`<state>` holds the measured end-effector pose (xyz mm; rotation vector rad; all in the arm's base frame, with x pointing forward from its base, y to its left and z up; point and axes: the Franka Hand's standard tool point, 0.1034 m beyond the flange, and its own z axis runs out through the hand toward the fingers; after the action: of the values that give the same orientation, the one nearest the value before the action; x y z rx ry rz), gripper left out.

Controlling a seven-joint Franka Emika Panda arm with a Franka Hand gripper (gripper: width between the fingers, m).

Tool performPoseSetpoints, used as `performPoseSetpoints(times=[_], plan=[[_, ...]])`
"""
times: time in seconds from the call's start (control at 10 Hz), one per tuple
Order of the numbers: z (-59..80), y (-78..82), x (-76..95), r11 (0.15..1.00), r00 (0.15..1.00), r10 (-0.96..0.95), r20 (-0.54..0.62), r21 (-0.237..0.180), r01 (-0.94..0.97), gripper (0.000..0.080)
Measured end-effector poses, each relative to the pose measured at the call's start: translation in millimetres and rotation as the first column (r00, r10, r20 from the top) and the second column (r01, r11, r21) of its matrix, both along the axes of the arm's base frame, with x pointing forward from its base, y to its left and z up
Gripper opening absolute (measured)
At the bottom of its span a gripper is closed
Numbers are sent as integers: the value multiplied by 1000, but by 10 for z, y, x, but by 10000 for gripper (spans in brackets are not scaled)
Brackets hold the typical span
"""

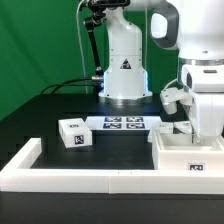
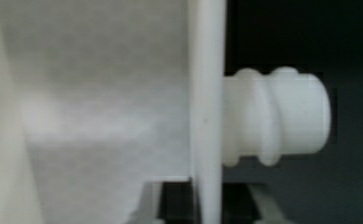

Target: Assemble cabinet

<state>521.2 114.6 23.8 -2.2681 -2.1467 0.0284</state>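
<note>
The large white cabinet body (image 1: 176, 153) lies at the exterior view's right, behind the rim bar, with a tag on its front. My gripper (image 1: 194, 127) reaches down at the body's top. In the wrist view a thin white panel (image 2: 204, 90) runs edge-on between my two dark fingers (image 2: 171, 202), which sit close on either side of it. A ribbed white knob (image 2: 284, 115) sticks out from one side of the panel. A broad white surface (image 2: 71, 110) fills the other side. A small white tagged block (image 1: 73, 133) lies apart at the exterior view's left.
The marker board (image 1: 125, 124) lies flat between the block and the cabinet body. A long low white rim bar (image 1: 90, 176) runs along the front. The robot's white base (image 1: 125, 70) stands behind, with a green backdrop at the left.
</note>
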Motion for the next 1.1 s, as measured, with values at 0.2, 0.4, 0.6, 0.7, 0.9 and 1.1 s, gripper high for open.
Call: performPoseSetpoints(times=[0.2, 0.4, 0.6, 0.7, 0.9, 1.1], plan=[[-1, -2, 0, 1000, 1000, 0, 0, 0, 0, 396], [5, -6, 0, 1000, 1000, -1, 1, 0, 1, 578], [118, -25, -64, 1000, 1000, 3, 8, -4, -3, 735], [205, -20, -120, 1000, 1000, 8, 14, -7, -8, 786], [375, 10, -270, 1000, 999, 17, 28, -10, -17, 797], [498, -3, -484, 999, 999, 31, 29, -19, -31, 797]])
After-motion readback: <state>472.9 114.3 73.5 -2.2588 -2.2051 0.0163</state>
